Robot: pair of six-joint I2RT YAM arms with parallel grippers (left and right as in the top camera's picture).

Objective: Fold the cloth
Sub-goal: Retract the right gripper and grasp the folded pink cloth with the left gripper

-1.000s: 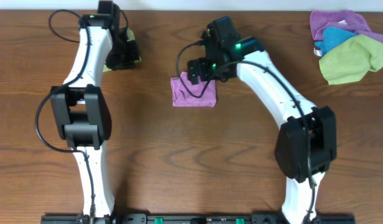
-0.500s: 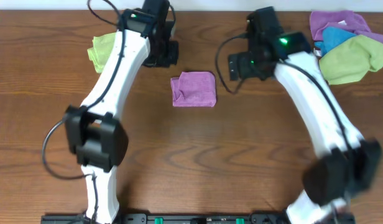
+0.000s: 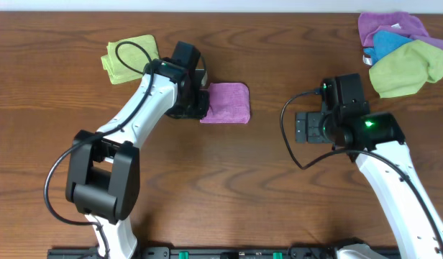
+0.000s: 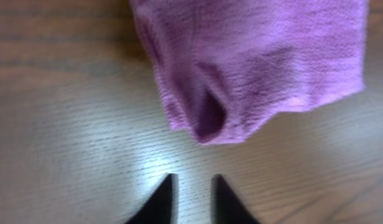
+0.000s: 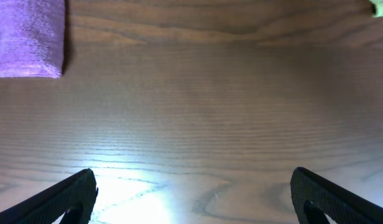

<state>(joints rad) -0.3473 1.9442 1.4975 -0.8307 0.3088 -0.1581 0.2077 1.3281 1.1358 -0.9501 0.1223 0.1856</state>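
Barely parted left tool (image 4: 193, 183), near cloth (image 4: 260, 62)

On the desk (image 3: 279, 194), the cloth (image 3: 229, 103) lies centre-back. The left end effector (image 4: 191, 190) sits just beside its left edge, and the right end effector (image 5: 191, 180) is well apart to its right. Another cloth (image 3: 128, 59) lies back-left, and a heap of cloths (image 3: 401, 50) lies back-right.

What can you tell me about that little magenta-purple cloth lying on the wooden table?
The magenta-purple terry cloth lies flat on the brown wooden table, folded into a compact, nearly square pad. Its surface looks soft and nubbly. At one corner the layers part into a small pocket. No tag shows. The left gripper points at that corner from just short of it, so only the table touches the cloth.
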